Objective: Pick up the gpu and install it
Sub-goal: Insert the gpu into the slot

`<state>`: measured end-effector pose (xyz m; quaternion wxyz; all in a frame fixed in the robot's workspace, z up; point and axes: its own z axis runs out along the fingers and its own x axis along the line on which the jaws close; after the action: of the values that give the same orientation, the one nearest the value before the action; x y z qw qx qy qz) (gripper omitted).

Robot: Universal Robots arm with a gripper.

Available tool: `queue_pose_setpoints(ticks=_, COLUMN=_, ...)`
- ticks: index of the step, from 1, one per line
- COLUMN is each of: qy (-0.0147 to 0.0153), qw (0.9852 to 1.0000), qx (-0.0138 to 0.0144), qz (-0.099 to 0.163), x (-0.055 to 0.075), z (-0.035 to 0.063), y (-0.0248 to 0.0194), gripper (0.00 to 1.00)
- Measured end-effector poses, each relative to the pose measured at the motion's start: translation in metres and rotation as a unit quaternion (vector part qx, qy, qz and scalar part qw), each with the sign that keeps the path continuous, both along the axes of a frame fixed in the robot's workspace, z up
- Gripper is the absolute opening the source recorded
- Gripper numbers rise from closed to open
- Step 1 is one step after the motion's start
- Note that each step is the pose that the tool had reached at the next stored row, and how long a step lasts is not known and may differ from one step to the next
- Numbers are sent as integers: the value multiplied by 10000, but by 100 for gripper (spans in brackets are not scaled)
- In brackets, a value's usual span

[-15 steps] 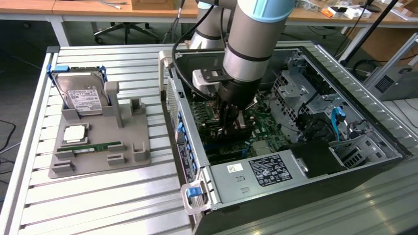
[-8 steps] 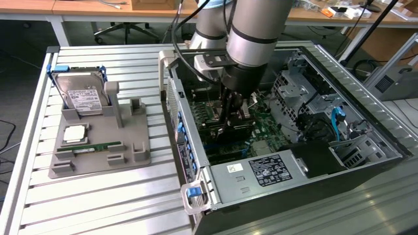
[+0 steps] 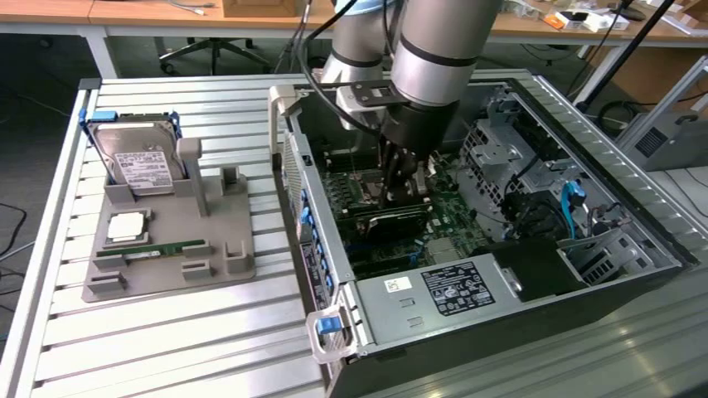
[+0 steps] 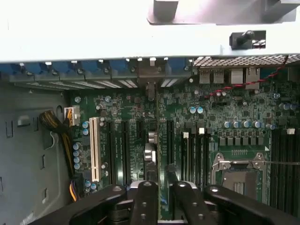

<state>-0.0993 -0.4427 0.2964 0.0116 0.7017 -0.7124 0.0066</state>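
The gpu [image 3: 390, 224] is a dark flat card standing on edge on the motherboard inside the open computer case [image 3: 315, 240]. My gripper [image 3: 399, 192] reaches straight down into the case, its tips at the card's top edge. In the wrist view the gpu [image 4: 151, 157] appears edge-on as a thin silvery strip among the expansion slots. The gripper [image 4: 161, 187] has its two fingers drawn close on either side of that edge, but open around it.
A grey holder [image 3: 166, 265] on the slatted table at the exterior view's left carries a hard drive [image 3: 138, 162], a processor chip [image 3: 128, 225] and a green RAM stick [image 3: 155, 248]. The power supply [image 3: 443, 294] and drive cages [image 3: 498, 157] crowd the case. An empty processor socket [image 4: 239, 168] lies beside the slots.
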Motion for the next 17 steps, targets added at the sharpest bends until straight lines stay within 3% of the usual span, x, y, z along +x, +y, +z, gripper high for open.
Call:
queue_pose_setpoints(ticks=3, qy=63, qw=10000, qx=-2, qz=11, x=202, z=-17, y=0, gripper=11)
queue_pose_setpoints(ticks=9, qy=142, qw=9999, qx=-3, qz=14, x=492, z=-46, y=0, gripper=11)
queue_pose_setpoints(ticks=12, qy=151, qw=9999, qx=-3, qz=16, x=563, z=-47, y=-1, gripper=11)
queue_pose_setpoints(ticks=17, qy=152, qw=9999, qx=-4, qz=16, x=571, z=-47, y=0, gripper=11)
